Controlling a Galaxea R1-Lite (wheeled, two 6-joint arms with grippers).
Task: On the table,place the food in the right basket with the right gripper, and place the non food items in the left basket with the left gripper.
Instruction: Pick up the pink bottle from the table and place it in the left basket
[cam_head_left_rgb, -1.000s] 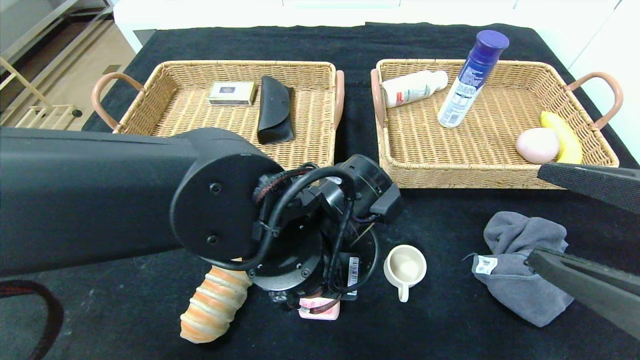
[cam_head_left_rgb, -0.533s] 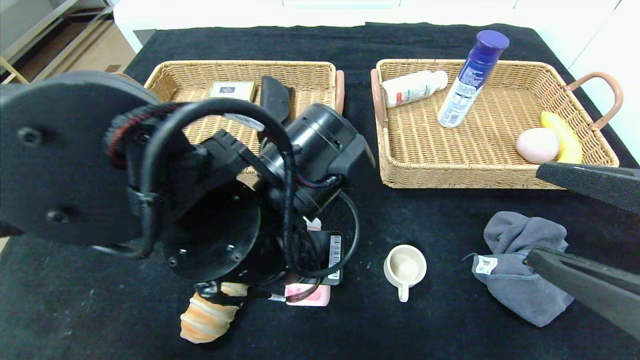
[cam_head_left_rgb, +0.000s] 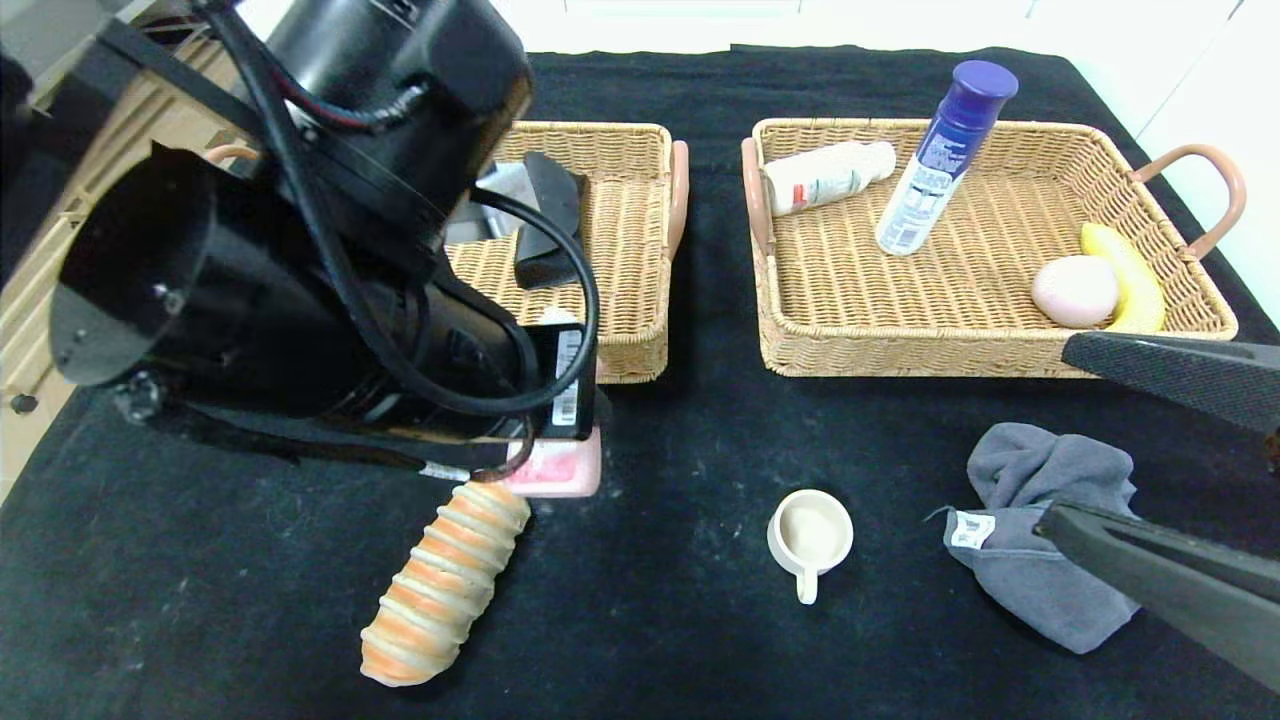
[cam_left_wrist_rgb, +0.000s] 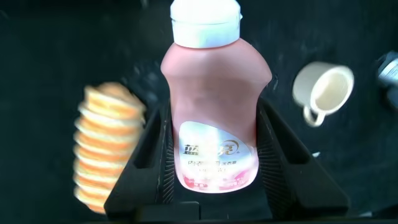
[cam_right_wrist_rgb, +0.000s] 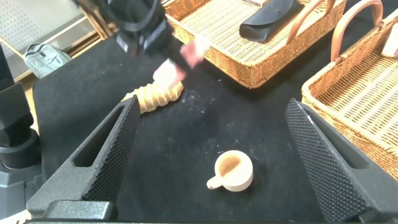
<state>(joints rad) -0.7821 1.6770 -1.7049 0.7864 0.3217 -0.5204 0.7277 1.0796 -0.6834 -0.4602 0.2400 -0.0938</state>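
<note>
Clamping the pink bottle (cam_left_wrist_rgb: 214, 118) lengthwise between its fingers, the left gripper (cam_left_wrist_rgb: 214, 162) hangs just before the left basket (cam_head_left_rgb: 630, 330), which lies ahead; right gripper (cam_right_wrist_rgb: 214, 168) waits, jaws spread.

Pink plastic bottle with a white cap (cam_left_wrist_rgb: 211, 106) bearing a label of brown characters too blurred to read, blue-capped white spray can (cam_head_left_rgb: 940, 155) with illegible blue print, white lying bottle (cam_head_left_rgb: 825, 176) with unreadable print, barcode sticker (cam_head_left_rgb: 568, 363) on the black wrist camera, digits illegible
</note>
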